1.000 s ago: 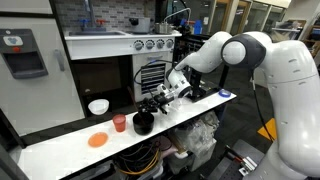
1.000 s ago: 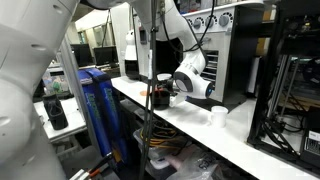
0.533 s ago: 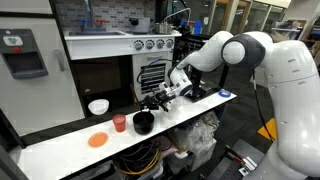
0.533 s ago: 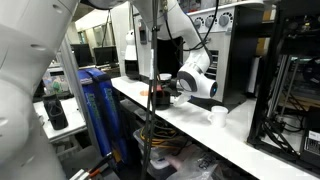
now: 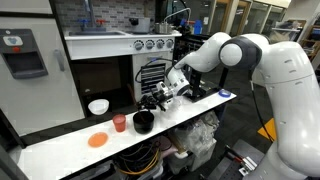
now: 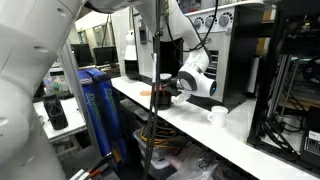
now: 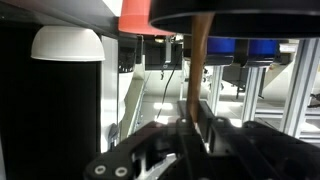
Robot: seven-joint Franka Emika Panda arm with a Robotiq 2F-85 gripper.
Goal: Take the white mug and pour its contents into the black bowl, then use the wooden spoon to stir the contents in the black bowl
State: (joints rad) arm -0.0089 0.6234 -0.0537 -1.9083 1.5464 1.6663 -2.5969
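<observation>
- Pincer (image 7: 198, 132): clamped on the handle of the wooden spoon (image 7: 200, 60).
- Wooden spoon: runs from the pincer to the black bowl (image 5: 143, 123); its tip is hidden.
- Black bowl: on the worktop (image 5: 60, 148), beside a red cup (image 5: 119, 123).
- White mug (image 6: 217, 116): stands well apart.
- Handling: the spoon looks light, stiff and smooth, so a grip high on the handle suits it.

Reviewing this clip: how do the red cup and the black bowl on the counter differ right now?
Colour: the cup is red, the bowl all black. Size: the bowl is wider than the cup. State: the gripper, shut on the spoon, hangs just above the bowl, the spoon reaching to it; the cup stands clear of both. Both stand upright, side by side on the white counter.
</observation>
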